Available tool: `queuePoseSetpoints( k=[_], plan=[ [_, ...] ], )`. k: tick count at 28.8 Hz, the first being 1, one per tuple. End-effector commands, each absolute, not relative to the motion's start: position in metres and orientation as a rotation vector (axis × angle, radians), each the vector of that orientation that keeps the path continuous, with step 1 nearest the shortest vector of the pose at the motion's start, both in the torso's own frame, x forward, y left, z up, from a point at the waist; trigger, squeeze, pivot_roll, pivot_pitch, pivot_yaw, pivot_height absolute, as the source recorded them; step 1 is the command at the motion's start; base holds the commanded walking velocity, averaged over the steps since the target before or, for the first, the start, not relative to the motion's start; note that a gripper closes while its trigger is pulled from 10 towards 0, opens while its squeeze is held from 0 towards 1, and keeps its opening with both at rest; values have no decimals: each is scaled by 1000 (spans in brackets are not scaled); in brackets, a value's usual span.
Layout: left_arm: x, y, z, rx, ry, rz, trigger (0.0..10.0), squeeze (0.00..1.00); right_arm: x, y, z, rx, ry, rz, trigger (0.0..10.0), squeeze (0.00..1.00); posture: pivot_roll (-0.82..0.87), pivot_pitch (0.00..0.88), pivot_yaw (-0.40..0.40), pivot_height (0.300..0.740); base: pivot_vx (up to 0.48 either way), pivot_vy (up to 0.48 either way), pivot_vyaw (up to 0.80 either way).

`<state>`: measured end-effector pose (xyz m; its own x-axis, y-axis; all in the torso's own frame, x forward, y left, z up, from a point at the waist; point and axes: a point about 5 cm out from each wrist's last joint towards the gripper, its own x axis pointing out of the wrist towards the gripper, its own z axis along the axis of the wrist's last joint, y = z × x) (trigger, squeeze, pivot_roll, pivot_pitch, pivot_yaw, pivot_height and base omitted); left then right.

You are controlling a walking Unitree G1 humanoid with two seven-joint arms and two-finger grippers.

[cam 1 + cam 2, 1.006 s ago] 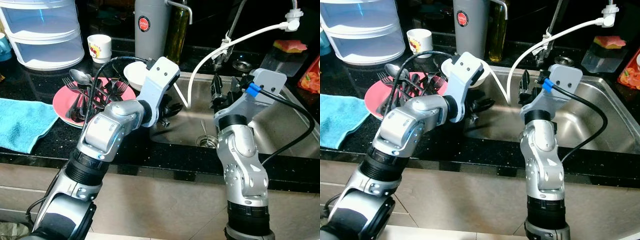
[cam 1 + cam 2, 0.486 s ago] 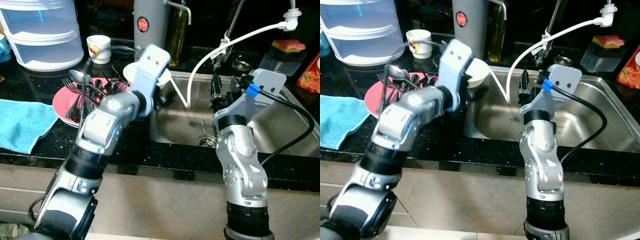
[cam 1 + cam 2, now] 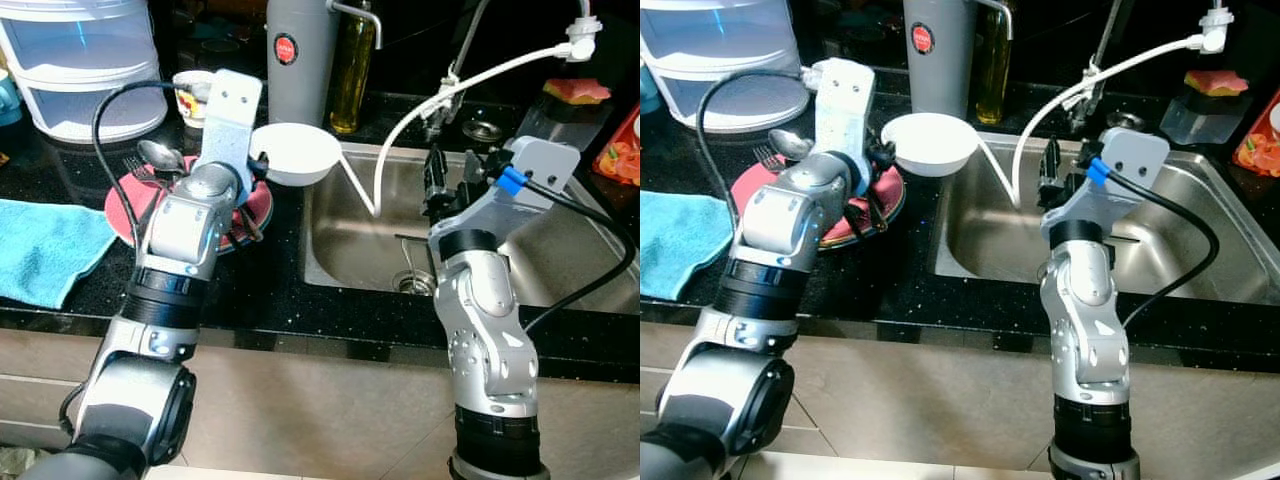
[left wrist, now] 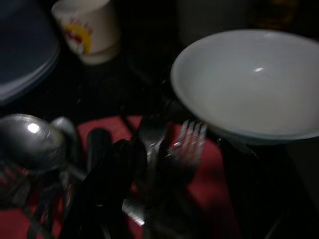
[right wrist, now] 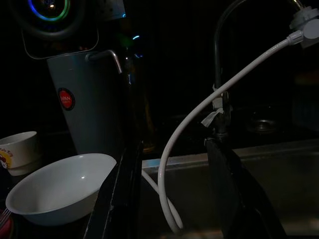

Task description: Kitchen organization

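the pink plate (image 3: 130,200) sits on the black counter (image 3: 260,290) left of the sink (image 3: 560,270), loaded with dark-handled forks (image 4: 187,144) and a large spoon (image 3: 160,153) lying across it. the left gripper (image 3: 872,200) hovers low over the right part of this plate, its wrist block raised upright above it; from the head views and the dark wrist view i cannot tell how far its fingers are spread or whether they hold anything. a white bowl (image 3: 295,153) rests just beside the plate, at the sink's left rim, empty inside.

the right gripper (image 5: 172,189) is held up over the sink basin, pointing toward the back wall, its two black fingers (image 5: 119,194) parted wide with nothing between them but the view of a white hose (image 3: 440,95) curving down from the tap into the sink.

behind the plate stand a small white cup with a red and yellow print (image 3: 190,95), a grey flask with a red badge (image 3: 298,55) and a dark bottle (image 3: 352,70). a clear stacked container (image 3: 85,60) is at the far left, and a blue towel (image 3: 45,245) lies on the counter left of the plate. a sponge (image 3: 578,92) sits on a clear box right of the tap.
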<state>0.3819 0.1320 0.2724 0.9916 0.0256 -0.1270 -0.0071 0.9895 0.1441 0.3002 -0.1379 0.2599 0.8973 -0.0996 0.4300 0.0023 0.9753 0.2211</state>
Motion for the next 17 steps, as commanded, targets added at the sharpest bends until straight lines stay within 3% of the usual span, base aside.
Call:
queuePoseSetpoints(
  k=[1, 16, 17],
  plan=[
    [384, 132, 272, 130, 156, 42, 10000, 0, 300, -139, 258, 215, -442, -60, 10000, 0, 198, 7, -44, 740, 0, 0, 0],
    [391, 139, 263, -29, 261, 87, 10000, 0, 301, -139, 258, 219, -448, -61, 10000, 0, 195, 0, -30, 740, 0, 0, 0],
    [392, 140, 263, -35, 267, 95, 9647, 0, 300, -140, 258, 220, -448, -67, 10000, 0, 194, 0, -29, 740, 0, 0, 0]
  ],
)
